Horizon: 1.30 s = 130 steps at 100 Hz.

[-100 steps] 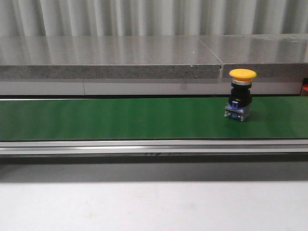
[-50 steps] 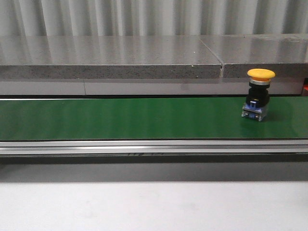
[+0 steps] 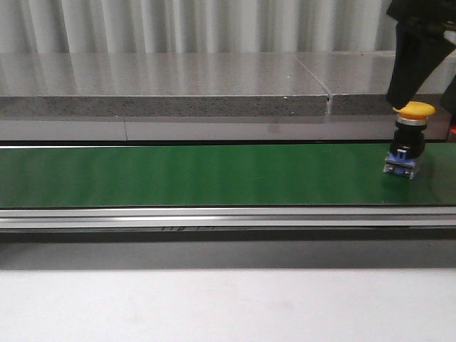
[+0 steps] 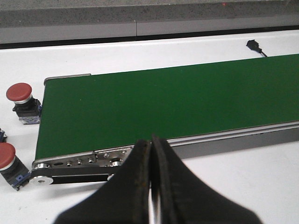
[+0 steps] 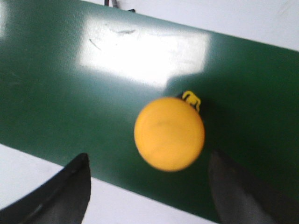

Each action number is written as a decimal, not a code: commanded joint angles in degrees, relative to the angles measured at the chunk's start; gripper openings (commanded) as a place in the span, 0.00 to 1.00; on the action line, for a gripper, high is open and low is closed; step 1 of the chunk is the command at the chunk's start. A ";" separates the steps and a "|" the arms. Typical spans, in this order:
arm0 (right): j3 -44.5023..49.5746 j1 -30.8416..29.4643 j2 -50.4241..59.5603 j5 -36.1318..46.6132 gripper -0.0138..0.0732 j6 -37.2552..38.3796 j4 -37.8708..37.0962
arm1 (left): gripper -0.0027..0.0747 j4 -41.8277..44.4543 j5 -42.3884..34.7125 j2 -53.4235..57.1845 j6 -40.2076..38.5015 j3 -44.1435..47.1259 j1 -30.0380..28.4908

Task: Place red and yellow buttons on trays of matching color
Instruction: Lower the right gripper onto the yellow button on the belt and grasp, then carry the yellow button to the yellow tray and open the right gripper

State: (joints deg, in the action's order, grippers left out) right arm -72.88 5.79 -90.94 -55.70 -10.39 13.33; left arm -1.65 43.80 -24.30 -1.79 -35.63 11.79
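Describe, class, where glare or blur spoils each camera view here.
Right wrist view: a bright glare patch on the green belt, and the yellow button is soft. Left wrist view: sharp, evenly lit. Front view: mild sheen on the belt; the right gripper is dark.

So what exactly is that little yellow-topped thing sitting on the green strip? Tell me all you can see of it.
It is a yellow mushroom-shaped push button: a smooth, round, plastic-looking cap on a silvery collar, a black body and a blue-and-clear base block. It stands upright on the green conveyor belt, near its right end. The right end effector hangs above it, open, its dark fingers either side of the cap without touching it.
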 commanded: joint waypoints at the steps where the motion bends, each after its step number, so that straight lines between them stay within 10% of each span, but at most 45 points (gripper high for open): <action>1: -3.44 0.00 -1.09 2.39 0.77 -1.70 -0.50 | 0.01 -0.71 -4.34 -0.50 -0.04 -1.46 0.03; 48: -4.72 -0.05 -4.92 2.13 0.32 -1.65 -2.63 | 0.01 -0.71 -4.34 -0.50 -0.04 -1.46 0.03; 84: -0.72 -4.86 3.71 1.50 0.31 3.01 -2.69 | 0.01 -0.71 -4.34 -0.50 -0.04 -1.46 0.03; 130: 12.27 -26.96 17.21 3.63 0.31 5.62 -3.36 | 0.01 -0.71 -4.34 -0.50 -0.04 -1.46 0.03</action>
State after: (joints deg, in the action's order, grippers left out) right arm -60.88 -17.16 -76.65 -54.05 -4.99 10.23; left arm -1.65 43.80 -24.30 -1.79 -35.63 11.79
